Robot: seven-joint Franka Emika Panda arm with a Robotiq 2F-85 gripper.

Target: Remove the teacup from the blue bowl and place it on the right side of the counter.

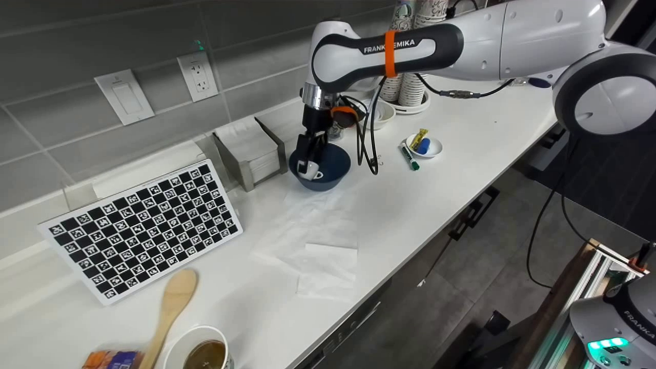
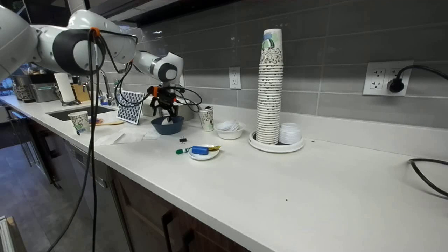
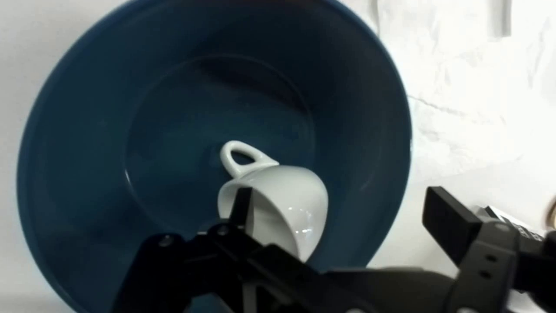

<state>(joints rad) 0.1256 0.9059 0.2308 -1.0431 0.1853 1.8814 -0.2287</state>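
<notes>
Teacup [image 3: 289, 191] lies tipped on its side inside the blue bowl [image 3: 360, 113], a little below the middle of the wrist view, its mouth turned to the lower left and its handle to the upper left. From my wrist I see the jaws standing apart: one covers a part of the cup's mouth, and the other appears at the right of the frame, past the bowl's rim. This second one worries me. If it is lower than the rim, which I cannot tell, then closing would pinch cup and bowl wall together, and my lift would carry both. I also fear a shallow hold: the cup's belly is round and looks slippery, so it could slide away and roll on the bowl's sloped side. Later, on the way to the right side of the bench [image 2: 315, 196], a wide swing might knock the tall, narrow stack of paper cups [image 2: 270, 98], which stands in the upper middle of an exterior view. The cup looks like glazed ceramic with bright reflections; the bowl is dark and smooth, with a thin ring around its floor; the white paper [image 3: 469, 87] at the wrist view's upper right is wrinkled.
</notes>
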